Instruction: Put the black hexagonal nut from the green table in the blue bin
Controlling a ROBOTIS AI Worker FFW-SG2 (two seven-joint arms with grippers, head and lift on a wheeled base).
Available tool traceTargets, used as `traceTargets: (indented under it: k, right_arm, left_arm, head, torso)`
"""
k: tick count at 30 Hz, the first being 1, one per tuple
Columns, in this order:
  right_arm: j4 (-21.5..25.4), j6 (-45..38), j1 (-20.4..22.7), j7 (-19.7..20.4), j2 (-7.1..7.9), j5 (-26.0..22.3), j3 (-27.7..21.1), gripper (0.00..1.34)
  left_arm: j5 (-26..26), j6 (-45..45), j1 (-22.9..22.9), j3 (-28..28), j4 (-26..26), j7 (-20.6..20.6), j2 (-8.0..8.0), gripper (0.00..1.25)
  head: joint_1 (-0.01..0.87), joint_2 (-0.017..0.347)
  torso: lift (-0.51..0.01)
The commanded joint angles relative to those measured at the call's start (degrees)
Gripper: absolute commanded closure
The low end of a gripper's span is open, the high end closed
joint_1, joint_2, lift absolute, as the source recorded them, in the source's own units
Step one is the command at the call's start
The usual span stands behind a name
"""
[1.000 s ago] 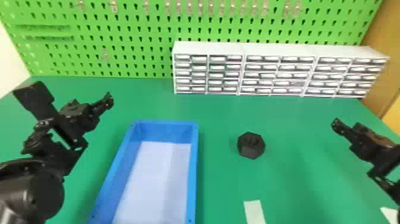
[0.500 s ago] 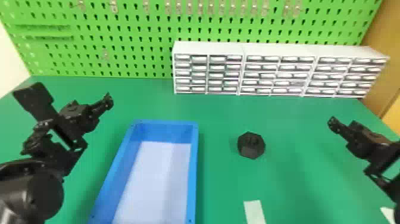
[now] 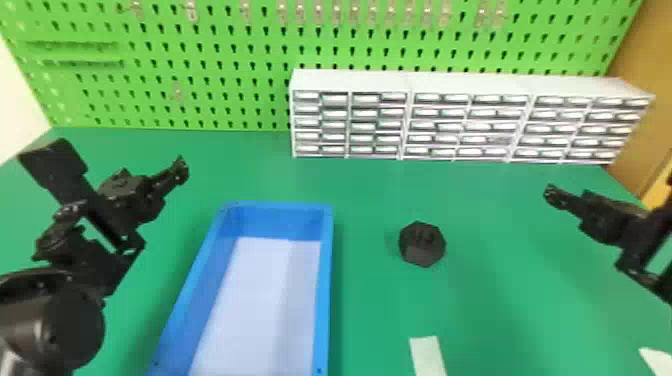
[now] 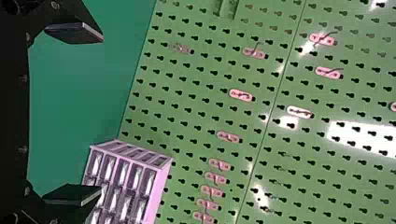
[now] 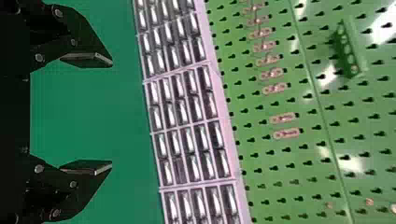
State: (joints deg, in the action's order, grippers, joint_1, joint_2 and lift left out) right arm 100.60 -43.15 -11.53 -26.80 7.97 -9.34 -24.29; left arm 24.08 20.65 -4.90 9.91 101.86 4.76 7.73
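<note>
So the nut is sitting out on the green bench, a bit right of the middle and well in from the back edge. The bin is left of it, with a strip of bare green between them, so they're not touching. It's a blue one with a pale floor, its long sides running from the front toward the back edge, and its far end stops well short of that edge.

Both claws are at least partly open, btw. The left gripper is up over the left part of the bench, past the bin's far left corner. In its wrist view the left gripper has its two black fingers spread well apart, and one of them overlaps a corner of the rack. The right gripper is over toward the bench's right edge, with the nut between it and the bin. From its own wrist camera the right gripper is only part open, green bench showing through the gap.

The rack is white, full of small drawers, and it's parked along the back edge, reaching over to the back right corner. Behind it there's a green pegboard with a row of clips up high. Oh, and a pale strip lies on the bench nearer the front than the nut.
</note>
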Motion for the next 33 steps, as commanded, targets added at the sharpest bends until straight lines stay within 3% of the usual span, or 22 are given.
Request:
traceTargets:
  k: [1, 23, 33]
  right_arm:
    - [0.5, -8.2, -2.6, 0.0, 1.08, 2.0, 2.2, 0.49]
    - [0.6, -29.4, -12.0, 0.0, 2.66, 14.4, 12.2, 0.49]
    - [-2.1, -31.7, -14.8, 0.0, 2.31, 17.1, 15.9, 0.49]
  left_arm:
    - [0.0, 0.0, 0.0, 0.0, 0.0, 0.1, 0.0, 0.14]
    - [0.0, 0.0, -0.3, -0.6, -0.2, 0.7, 0.0, 0.14]
    - [0.0, 0.0, -0.6, -0.9, -0.3, 1.0, 0.0, 0.14]
  head:
    - [0.666, 0.032]
    - [0.666, 0.032]
    - [0.666, 0.032]
  torso:
    - [-0.1]
    - [-0.1]
    - [-0.1]
